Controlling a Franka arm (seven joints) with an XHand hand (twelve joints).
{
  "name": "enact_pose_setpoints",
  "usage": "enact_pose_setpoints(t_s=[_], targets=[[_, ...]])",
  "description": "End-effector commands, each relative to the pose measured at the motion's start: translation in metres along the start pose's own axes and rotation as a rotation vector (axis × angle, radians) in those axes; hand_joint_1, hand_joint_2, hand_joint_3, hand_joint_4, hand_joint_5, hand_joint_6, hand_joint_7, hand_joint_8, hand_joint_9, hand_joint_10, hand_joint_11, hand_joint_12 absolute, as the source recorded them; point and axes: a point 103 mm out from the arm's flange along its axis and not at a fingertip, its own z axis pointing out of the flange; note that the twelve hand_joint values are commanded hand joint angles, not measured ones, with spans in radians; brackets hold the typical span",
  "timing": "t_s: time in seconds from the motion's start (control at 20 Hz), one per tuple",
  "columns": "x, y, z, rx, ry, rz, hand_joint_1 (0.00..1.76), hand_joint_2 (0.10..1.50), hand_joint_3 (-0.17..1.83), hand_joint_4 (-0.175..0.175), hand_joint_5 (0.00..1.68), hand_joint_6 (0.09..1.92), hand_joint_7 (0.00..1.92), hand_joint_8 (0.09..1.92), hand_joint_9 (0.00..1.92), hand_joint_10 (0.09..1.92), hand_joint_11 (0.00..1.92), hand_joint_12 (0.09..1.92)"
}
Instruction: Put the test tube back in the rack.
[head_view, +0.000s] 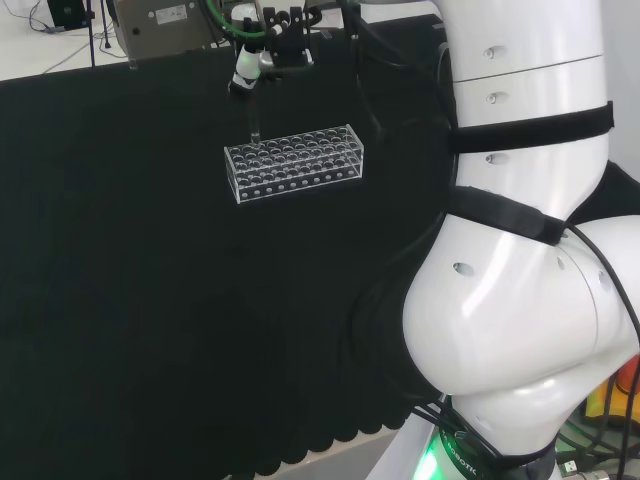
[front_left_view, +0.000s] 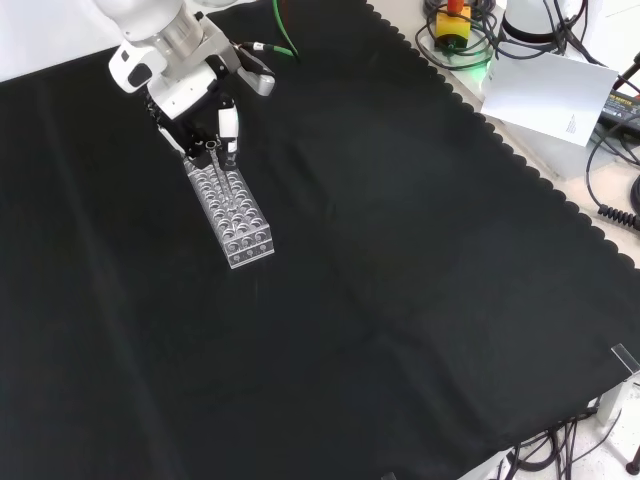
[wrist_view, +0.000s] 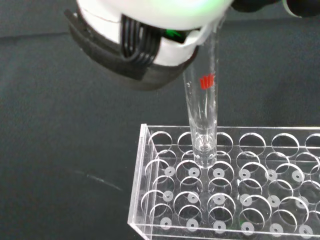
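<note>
A clear plastic rack (head_view: 295, 162) with many round holes lies on the black cloth. Over its left end in the head view hangs the hand (head_view: 255, 62), shut on the top of a clear glass test tube (head_view: 252, 122) that stands upright. In the front view the hand (front_left_view: 196, 92) is at the rack's (front_left_view: 232, 215) far end, with the test tube (front_left_view: 213, 152) below its fingers. The wrist view has the test tube (wrist_view: 202, 115), marked in red, with its round bottom at the mouth of a hole near the end of the rack (wrist_view: 150, 210). The hand (wrist_view: 150, 30) hides the tube's top.
The arm's big white links (head_view: 520, 250) stand at the right of the head view. Cables and a white sheet (front_left_view: 545, 95) lie off the cloth at the front view's top right. The cloth's scalloped edge (front_left_view: 520, 165) runs along that side.
</note>
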Motion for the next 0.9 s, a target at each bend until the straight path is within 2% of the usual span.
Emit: enact_pose_setpoints(t_s=[0.05, 0.4, 0.55, 0.9], targets=[[-0.003, 0.003, 0.003, 0.002, 0.006, 0.014, 1.24, 0.6, 0.62, -0.175, 1.58, 0.09, 1.91, 0.15, 1.82, 0.15, 1.46, 0.71], [-0.011, 0.007, 0.003, 0.011, 0.002, 0.031, 1.24, 0.6, 0.62, -0.175, 1.58, 0.09, 1.91, 0.15, 1.82, 0.15, 1.46, 0.71], [-0.019, 0.012, 0.005, 0.009, -0.01, 0.062, 1.24, 0.6, 0.62, -0.175, 1.58, 0.09, 1.91, 0.15, 1.82, 0.15, 1.46, 0.71], [-0.031, 0.017, 0.008, 0.009, -0.01, 0.093, 1.24, 0.6, 0.62, -0.175, 1.58, 0.09, 1.91, 0.14, 1.82, 0.15, 1.46, 0.71]])
